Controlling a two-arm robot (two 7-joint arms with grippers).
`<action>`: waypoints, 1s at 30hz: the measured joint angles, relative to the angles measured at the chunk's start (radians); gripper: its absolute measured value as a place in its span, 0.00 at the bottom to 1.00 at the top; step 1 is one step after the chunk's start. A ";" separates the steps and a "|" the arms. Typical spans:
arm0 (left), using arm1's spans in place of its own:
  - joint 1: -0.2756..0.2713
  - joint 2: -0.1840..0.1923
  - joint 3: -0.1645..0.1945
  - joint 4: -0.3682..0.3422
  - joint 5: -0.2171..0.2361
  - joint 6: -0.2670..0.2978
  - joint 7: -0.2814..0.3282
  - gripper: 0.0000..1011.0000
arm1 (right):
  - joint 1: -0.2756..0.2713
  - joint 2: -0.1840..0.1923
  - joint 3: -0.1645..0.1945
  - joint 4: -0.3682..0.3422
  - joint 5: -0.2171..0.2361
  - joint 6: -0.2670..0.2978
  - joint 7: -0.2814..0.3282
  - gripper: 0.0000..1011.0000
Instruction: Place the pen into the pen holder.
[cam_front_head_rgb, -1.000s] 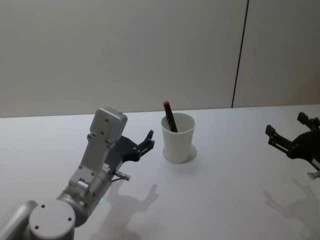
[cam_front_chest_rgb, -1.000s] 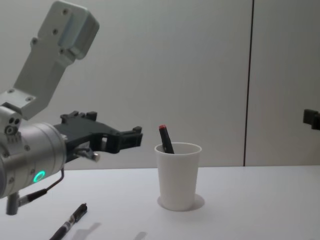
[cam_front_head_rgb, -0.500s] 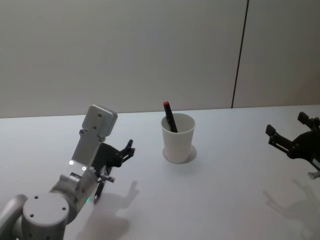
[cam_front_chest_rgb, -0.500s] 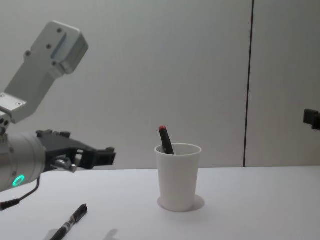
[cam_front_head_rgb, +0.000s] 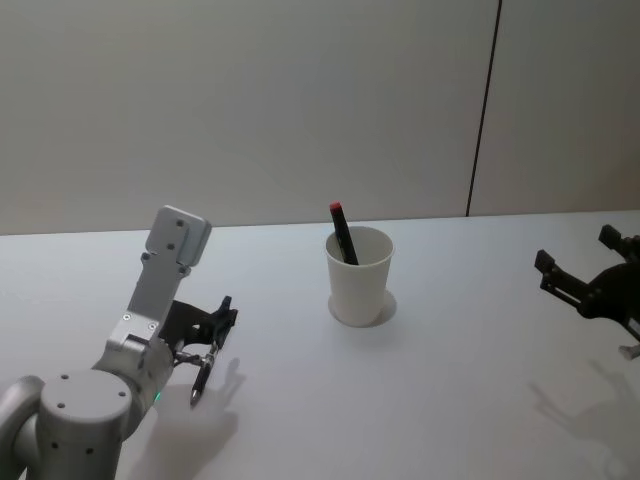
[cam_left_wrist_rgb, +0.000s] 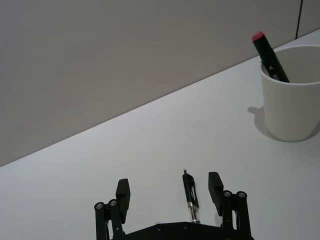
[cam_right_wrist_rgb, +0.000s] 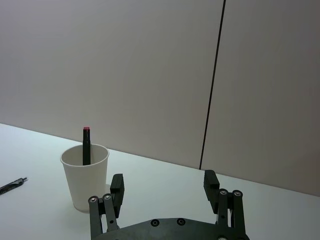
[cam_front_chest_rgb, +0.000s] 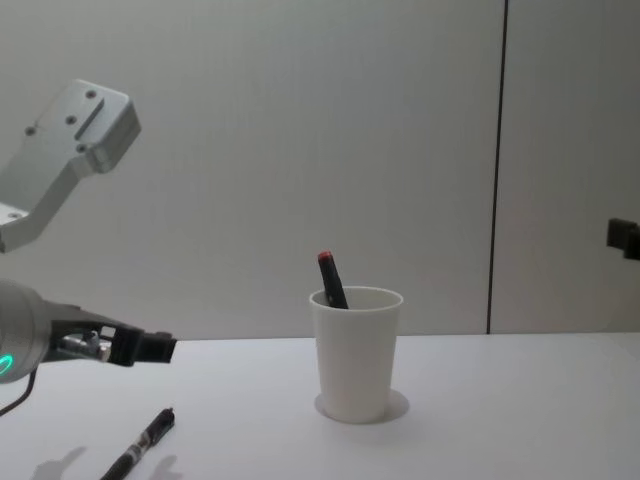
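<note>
A slim black pen (cam_front_head_rgb: 200, 384) (cam_front_chest_rgb: 141, 446) lies flat on the white table, left of the pen holder. The pen holder (cam_front_head_rgb: 358, 276) (cam_front_chest_rgb: 356, 352) is a white paper cup standing upright mid-table, with a black red-capped marker (cam_front_head_rgb: 341, 229) (cam_left_wrist_rgb: 268, 52) leaning inside. My left gripper (cam_front_head_rgb: 224, 320) (cam_left_wrist_rgb: 169, 184) hovers open just over the pen. In the left wrist view the pen (cam_left_wrist_rgb: 190, 197) shows between the two fingers, nearer one of them. My right gripper (cam_front_head_rgb: 576, 250) (cam_right_wrist_rgb: 163, 179) hangs open at the far right with nothing in it.
A grey wall with a dark vertical seam (cam_front_head_rgb: 482, 105) rises behind the white table (cam_front_head_rgb: 440, 390). In the right wrist view the pen holder (cam_right_wrist_rgb: 85, 184) stands well ahead of the right gripper.
My left arm has drawn back from beside the cup, moving left and down to the pen on the table. The right arm, the cup and the pen have stayed put.
</note>
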 joint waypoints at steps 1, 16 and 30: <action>0.000 -0.003 -0.004 0.000 -0.007 0.014 0.009 0.99 | 0.000 0.000 0.000 0.000 0.000 0.000 0.000 0.99; 0.005 -0.027 -0.030 0.006 -0.072 0.108 0.074 0.99 | 0.000 0.000 0.000 0.000 0.000 0.000 0.000 0.99; 0.015 -0.064 -0.045 0.031 -0.151 0.122 0.114 0.99 | 0.000 0.000 0.000 0.000 0.000 0.000 0.000 0.99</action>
